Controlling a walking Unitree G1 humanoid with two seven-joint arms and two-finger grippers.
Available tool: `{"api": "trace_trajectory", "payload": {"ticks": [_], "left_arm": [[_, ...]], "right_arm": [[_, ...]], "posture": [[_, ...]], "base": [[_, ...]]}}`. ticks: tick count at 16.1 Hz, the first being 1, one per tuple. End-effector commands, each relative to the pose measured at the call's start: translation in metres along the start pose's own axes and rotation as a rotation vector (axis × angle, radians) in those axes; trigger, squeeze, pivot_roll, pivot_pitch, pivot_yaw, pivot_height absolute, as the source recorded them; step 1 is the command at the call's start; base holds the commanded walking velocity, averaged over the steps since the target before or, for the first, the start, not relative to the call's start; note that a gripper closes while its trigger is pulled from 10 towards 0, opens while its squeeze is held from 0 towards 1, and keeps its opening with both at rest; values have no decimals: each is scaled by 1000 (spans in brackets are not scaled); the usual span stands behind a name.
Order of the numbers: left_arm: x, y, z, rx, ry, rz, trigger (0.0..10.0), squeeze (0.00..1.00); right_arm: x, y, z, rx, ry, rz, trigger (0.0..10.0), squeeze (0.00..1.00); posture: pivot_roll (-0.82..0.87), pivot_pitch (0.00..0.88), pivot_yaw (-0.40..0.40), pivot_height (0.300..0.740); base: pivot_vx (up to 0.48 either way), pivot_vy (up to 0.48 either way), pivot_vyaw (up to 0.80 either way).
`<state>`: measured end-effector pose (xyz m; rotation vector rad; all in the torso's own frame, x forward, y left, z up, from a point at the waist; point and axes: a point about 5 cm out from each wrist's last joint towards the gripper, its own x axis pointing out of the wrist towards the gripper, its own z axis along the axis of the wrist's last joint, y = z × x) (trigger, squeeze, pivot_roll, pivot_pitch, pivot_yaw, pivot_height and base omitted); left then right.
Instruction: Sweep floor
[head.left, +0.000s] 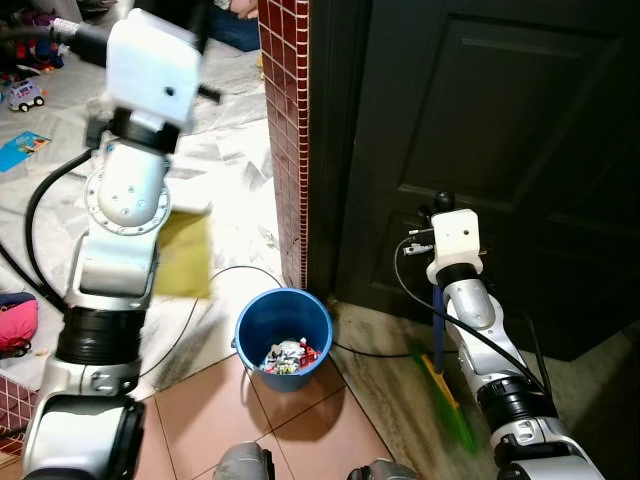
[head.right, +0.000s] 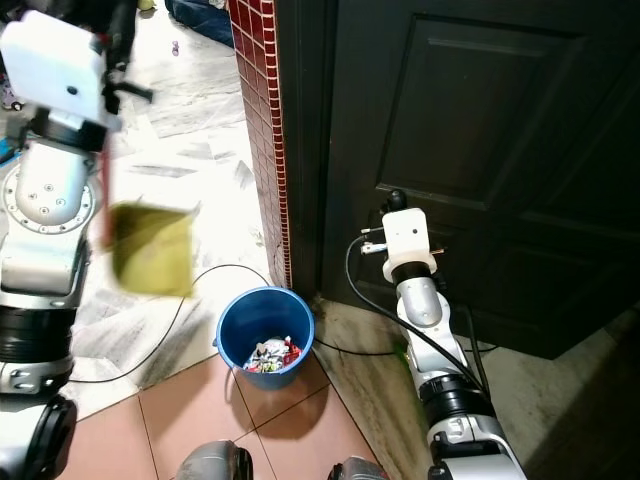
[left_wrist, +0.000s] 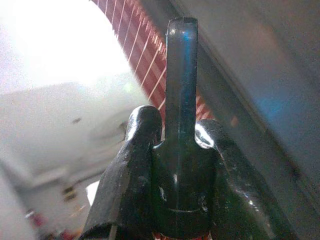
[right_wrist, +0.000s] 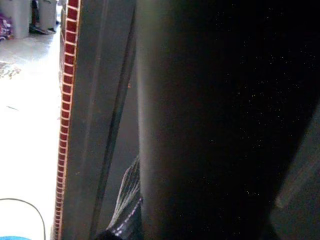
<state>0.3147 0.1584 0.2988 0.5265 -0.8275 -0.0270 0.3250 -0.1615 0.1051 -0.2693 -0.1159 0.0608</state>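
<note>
Sweeping gear is showing on both sides of the robot. A yellow-green plastic dustpan (head.left: 183, 255), blurred, is hanging from a dark handle (left_wrist: 181, 95) beside the raised left arm, above the pale marbled floor (head.left: 225, 160) and just up and to the left of a round blue plastic bucket (head.left: 284, 330). The left gripper (left_wrist: 175, 150) is clamping its two black fingers tight around that dark handle, which is sticking out past the fingertips towards the red tiled pillar (head.left: 285, 130).

The blue bucket is sitting on the floor at the foot of the pillar, where the pale floor is meeting reddish-brown tiles (head.left: 210, 415), and it is holding a small heap of red and white litter (head.left: 288, 355). A thin black cable (head.left: 215, 275) is curving across the floor behind it.

On the right, a blue-handled broom with green bristles (head.left: 440, 370) is leaning beside the right forearm, its bristles resting on the grey stone floor in front of a dark panelled door (head.left: 500, 140). The right gripper (head.left: 440, 203) is up at the top of the broom stick near the door; whether its fingers are closed on the stick I cannot tell.

Toys (head.left: 25, 95) are lying scattered on the far floor at the left.
</note>
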Motion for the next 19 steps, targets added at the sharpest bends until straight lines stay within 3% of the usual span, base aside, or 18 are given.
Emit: {"api": "trace_trajectory", "payload": {"ticks": [1, 2, 3, 5, 7, 9, 11, 14, 19], "left_arm": [[-6, 4, -12, 43, 54, 24, 10000, 0], [-15, 3, -25, 43, 125, 44, 10000, 0], [-37, 0, -52, 5, 266, 84, 10000, 0], [-56, -5, -73, -36, 392, 124, 10000, 0], [-84, -15, -101, -145, 581, 218, 10000, 0], [-105, -26, -119, -200, 726, 298, 10000, 0], [-121, -42, -125, -219, 795, 320, 10000, 0], [-134, -58, -127, -227, 823, 301, 10000, 0], [-154, -86, -126, -292, 892, 251, 10000, 0]], "right_arm": [[5, 3, 10, 9, -50, 24, 10000, 0], [5, 6, 10, 22, -52, 39, 10000, 0], [4, 11, 11, 37, -55, 64, 10000, 0], [3, 13, 10, 43, -53, 76, 10000, 0], [2, 15, 11, 65, -56, 95, 10000, 0], [1, 20, 15, 114, -79, 127, 10000, 0], [0, 29, 22, 151, -104, 184, 10000, 0], [-2, 37, 29, 182, -141, 248, 10000, 0], [-2, 38, 30, 214, -134, 253, 10000, 0]], "posture": [[31, 0, -5, 740], [31, 0, -5, 740], [30, 0, -5, 740], [30, 0, -6, 740], [29, 0, -6, 740], [24, 0, -4, 740], [18, 0, -2, 740], [17, 0, -1, 740], [17, 0, 3, 740]], "base": [[0, 0, 0], [0, 0, 0], [0, 0, 0], [0, 0, 0], [0, 0, 0], [0, 0, 0], [0, 0, 0], [0, 0, 454], [0, 0, 731]]}}
